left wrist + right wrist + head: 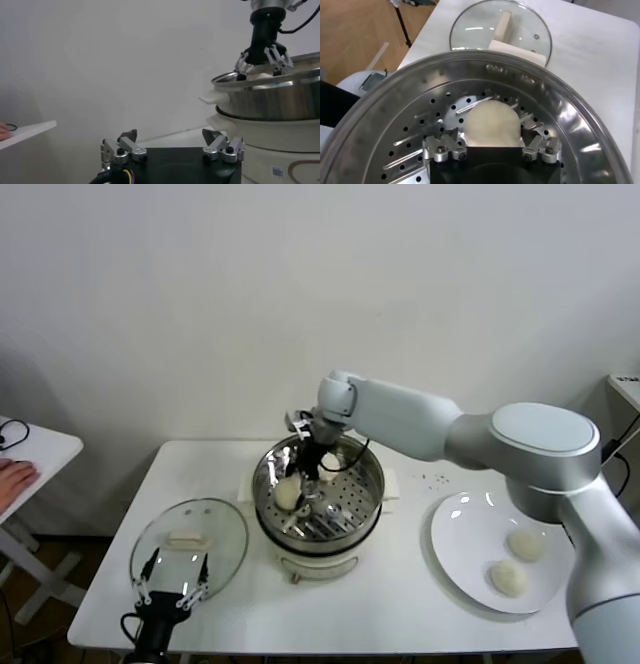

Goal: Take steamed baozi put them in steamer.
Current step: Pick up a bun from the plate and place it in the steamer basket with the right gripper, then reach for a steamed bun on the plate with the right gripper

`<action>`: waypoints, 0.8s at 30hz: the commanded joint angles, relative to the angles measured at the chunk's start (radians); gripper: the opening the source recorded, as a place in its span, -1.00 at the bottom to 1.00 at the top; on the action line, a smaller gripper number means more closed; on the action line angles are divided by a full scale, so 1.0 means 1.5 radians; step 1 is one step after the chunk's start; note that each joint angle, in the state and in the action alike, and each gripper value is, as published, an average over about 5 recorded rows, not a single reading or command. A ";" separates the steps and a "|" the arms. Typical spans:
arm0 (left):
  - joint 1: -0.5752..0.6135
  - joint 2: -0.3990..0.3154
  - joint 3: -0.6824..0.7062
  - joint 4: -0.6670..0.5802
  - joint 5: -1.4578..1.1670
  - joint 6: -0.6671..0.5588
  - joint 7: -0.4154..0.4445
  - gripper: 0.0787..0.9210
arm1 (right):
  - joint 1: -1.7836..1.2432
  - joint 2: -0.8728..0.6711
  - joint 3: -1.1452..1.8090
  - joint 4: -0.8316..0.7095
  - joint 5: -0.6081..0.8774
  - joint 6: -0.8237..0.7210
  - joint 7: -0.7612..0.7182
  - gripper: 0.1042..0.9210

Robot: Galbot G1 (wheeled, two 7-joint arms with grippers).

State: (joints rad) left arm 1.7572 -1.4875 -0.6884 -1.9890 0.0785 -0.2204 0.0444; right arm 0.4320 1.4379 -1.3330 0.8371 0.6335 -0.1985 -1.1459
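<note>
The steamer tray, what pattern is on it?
Rows of small round holes and slots in shiny steel, clearest in the right wrist view.

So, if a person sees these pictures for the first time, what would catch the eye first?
First, the robot's right gripper reaching down into the round shiny steel steamer at the table's middle, its fingers open around a cream-white domed baozi on the perforated tray. Next, two more cream-white buns lying on the flat white plate on the robot's right. The round glass lid lies left of the steamer, with the open left gripper idle over it.
</note>
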 commanded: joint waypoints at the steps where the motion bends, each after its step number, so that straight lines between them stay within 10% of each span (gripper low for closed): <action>1: 0.000 -0.001 0.000 0.000 0.001 -0.001 0.000 0.77 | 0.027 -0.026 0.001 0.032 0.000 0.003 -0.006 0.76; 24: -0.008 0.002 0.008 0.003 0.002 -0.008 -0.005 0.77 | 0.200 -0.542 -0.013 0.432 -0.078 0.062 -0.091 0.76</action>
State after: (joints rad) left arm 1.7437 -1.4854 -0.6786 -1.9842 0.0847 -0.2238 0.0378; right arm 0.6806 1.0263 -1.3650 1.2487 0.6171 -0.1529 -1.2211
